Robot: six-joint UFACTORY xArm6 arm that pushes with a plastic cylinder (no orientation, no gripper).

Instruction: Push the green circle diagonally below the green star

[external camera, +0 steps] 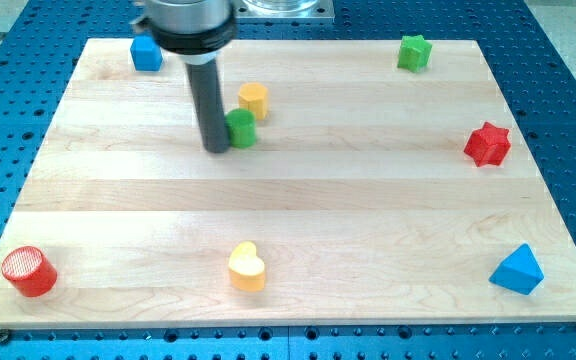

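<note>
One green circle [241, 127], short upright cylinder, my tip [215, 150] touching

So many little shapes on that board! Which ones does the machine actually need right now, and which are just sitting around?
Needed for the job:
green circle
green star
my tip, touching the circle's left side

Just lying about:
yellow block, just above the circle
blue cube
red star
blue triangle
yellow heart
red cylinder
</note>
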